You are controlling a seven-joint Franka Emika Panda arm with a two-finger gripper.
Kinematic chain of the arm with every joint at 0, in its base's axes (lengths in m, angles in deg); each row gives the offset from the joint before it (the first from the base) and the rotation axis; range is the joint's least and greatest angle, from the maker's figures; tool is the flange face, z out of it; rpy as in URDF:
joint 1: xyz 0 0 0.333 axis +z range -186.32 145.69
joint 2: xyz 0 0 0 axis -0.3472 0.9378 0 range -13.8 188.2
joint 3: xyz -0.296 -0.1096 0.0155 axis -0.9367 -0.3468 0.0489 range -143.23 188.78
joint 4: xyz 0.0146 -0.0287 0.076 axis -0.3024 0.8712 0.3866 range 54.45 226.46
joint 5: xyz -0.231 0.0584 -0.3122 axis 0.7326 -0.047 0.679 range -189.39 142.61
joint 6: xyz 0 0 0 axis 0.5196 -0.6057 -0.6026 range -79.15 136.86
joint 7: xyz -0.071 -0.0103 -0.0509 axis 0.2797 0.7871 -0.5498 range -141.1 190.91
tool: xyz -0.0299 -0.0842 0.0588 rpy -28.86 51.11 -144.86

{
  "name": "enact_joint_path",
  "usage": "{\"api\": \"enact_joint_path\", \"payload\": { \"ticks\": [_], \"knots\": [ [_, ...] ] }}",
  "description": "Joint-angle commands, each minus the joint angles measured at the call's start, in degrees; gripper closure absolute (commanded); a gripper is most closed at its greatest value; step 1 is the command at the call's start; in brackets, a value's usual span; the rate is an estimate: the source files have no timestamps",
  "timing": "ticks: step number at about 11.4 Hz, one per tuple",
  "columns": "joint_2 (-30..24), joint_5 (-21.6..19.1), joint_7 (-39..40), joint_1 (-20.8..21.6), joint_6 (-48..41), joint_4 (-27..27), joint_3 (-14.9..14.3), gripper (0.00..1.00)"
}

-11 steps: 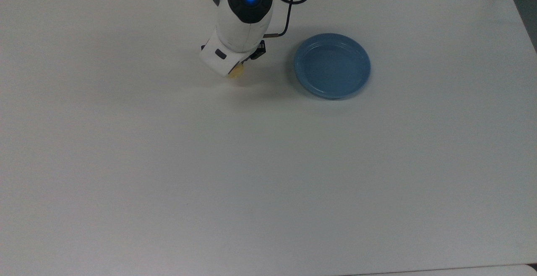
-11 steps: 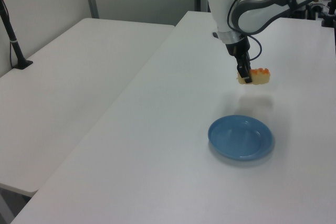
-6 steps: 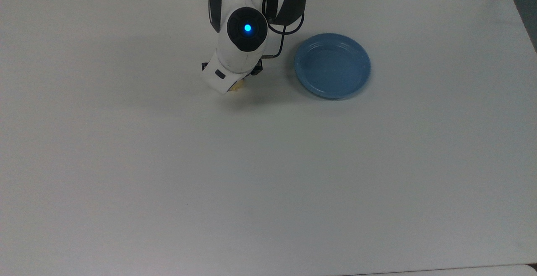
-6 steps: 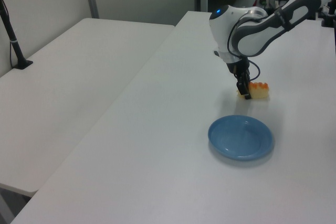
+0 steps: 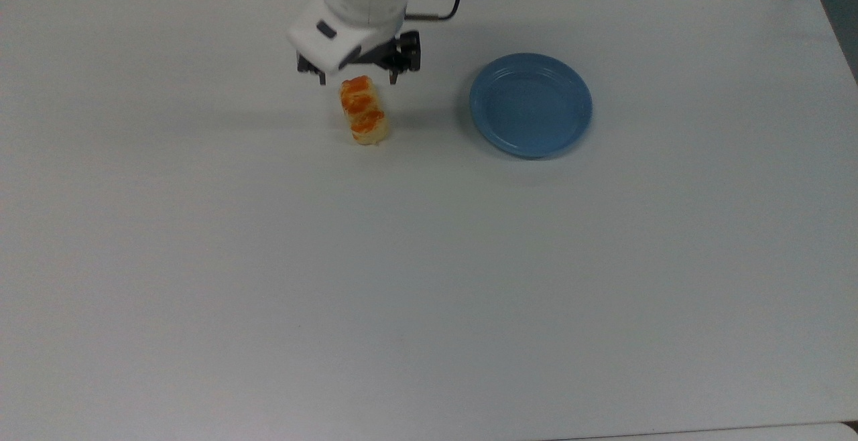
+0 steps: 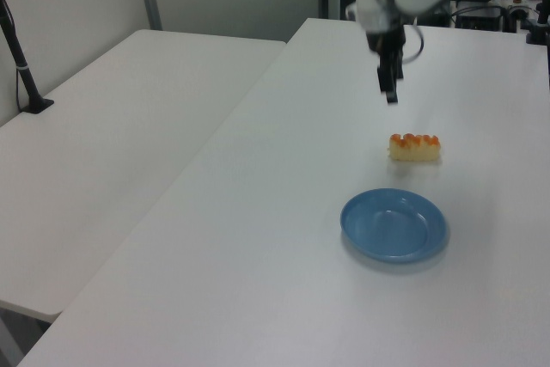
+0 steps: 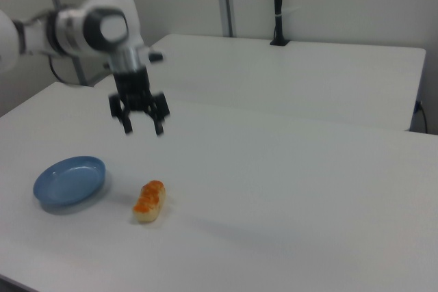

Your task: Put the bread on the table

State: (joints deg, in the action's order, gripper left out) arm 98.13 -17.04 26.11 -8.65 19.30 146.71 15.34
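White bench (image 5: 429,280) carries the bread (image 5: 364,110), which lies flat on its surface with the glossy orange patches facing up. In the top view it sits near the bench's far edge, a little to the top view's left of the midline, its long axis running roughly away from that edge. A round blue plate (image 5: 531,104) rests well apart from it toward the top view's right, and holds nothing. The gripper (image 7: 142,125) hangs in the air above the bread, clear of it; in the right view its two dark fingers (image 7: 126,123) point downward and stand spread apart, gripping nothing. In the left view the gripper (image 6: 389,92) appears edge-on and somewhat smeared, so the gap between the fingers is hard to judge from there. A second white table (image 6: 112,126) stands alongside the bench.
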Motion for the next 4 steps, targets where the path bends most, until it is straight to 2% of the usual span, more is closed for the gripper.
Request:
{"api": "enact_joint_path", "payload": {
  "ticks": [1,2,4],
  "knots": [
    [-7.0,-1.5,-1.5,-8.5,-4.4,-3.5,7.3,0.0],
    [-7.7,-3.3,-1.6,-9.4,-5.5,-3.8,7.3,0.0],
    [-7.7,-4.2,-2.0,-10.5,-6.4,-3.8,7.3,0.0]
  ]
}}
